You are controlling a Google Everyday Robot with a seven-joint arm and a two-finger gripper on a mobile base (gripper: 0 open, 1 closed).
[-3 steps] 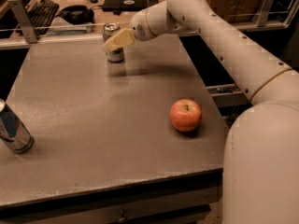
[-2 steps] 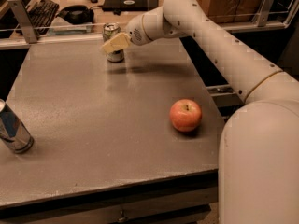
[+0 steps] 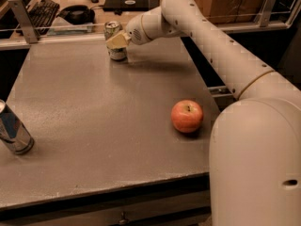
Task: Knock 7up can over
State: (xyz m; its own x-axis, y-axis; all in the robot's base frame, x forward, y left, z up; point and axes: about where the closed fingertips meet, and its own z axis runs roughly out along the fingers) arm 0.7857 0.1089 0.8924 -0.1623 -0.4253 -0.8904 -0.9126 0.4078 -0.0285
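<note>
The 7up can (image 3: 112,30) stands upright at the far edge of the grey table (image 3: 94,107), whitish-silver with green marks and a silver top. My gripper (image 3: 117,40) reaches in from the right and sits against the can's right front side, covering its middle. The can's lower part shows below the gripper. The white arm stretches from the lower right up to the can.
A red apple (image 3: 187,116) lies on the right part of the table. A blue-and-silver can (image 3: 11,130) stands at the left edge. Behind the table runs a rail with a keyboard (image 3: 42,8) and a dark object beyond it.
The gripper has stayed at the can, shifting slightly. The can still stands upright.
</note>
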